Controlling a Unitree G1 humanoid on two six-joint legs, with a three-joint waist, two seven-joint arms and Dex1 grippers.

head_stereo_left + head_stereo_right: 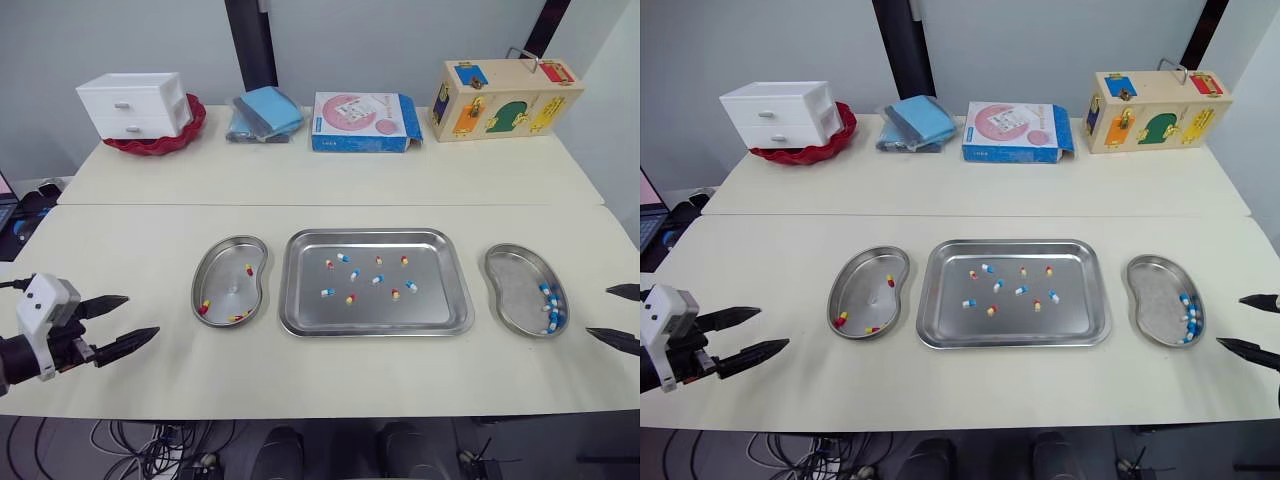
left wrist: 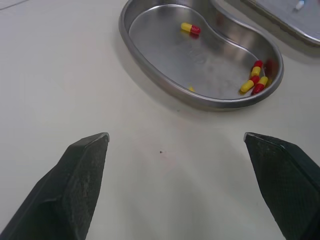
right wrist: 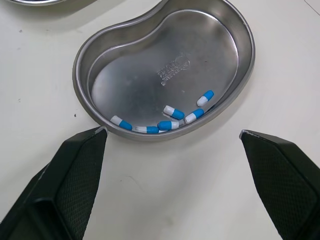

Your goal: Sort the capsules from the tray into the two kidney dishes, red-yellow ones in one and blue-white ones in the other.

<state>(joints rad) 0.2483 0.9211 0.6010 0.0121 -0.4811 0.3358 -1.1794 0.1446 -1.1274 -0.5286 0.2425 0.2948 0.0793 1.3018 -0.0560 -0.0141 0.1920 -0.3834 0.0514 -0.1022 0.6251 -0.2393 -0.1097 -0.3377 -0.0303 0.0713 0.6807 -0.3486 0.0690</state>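
Observation:
A steel tray (image 1: 300, 300) sits mid-table and holds several loose capsules (image 1: 355, 272), both red-yellow and blue-white. To its left, a kidney dish (image 1: 228, 262) contains several red-yellow capsules (image 2: 254, 80). The kidney dish (image 1: 510, 285) on the tray's right holds several blue-white capsules (image 3: 173, 113). My left gripper (image 1: 143, 315) hovers open and empty near the table's front left, apart from the left dish (image 2: 210, 65). At the right edge my right gripper (image 1: 598, 311) is open and empty, just outside the right dish (image 3: 150, 65).
Along the far table stand a white drawer box (image 1: 135, 103) in a red bowl (image 1: 160, 145), folded blue cloths (image 1: 265, 113), a blue-pink carton (image 1: 362, 122) and a wooden lock box (image 1: 505, 98). The table's front edge runs close below both grippers.

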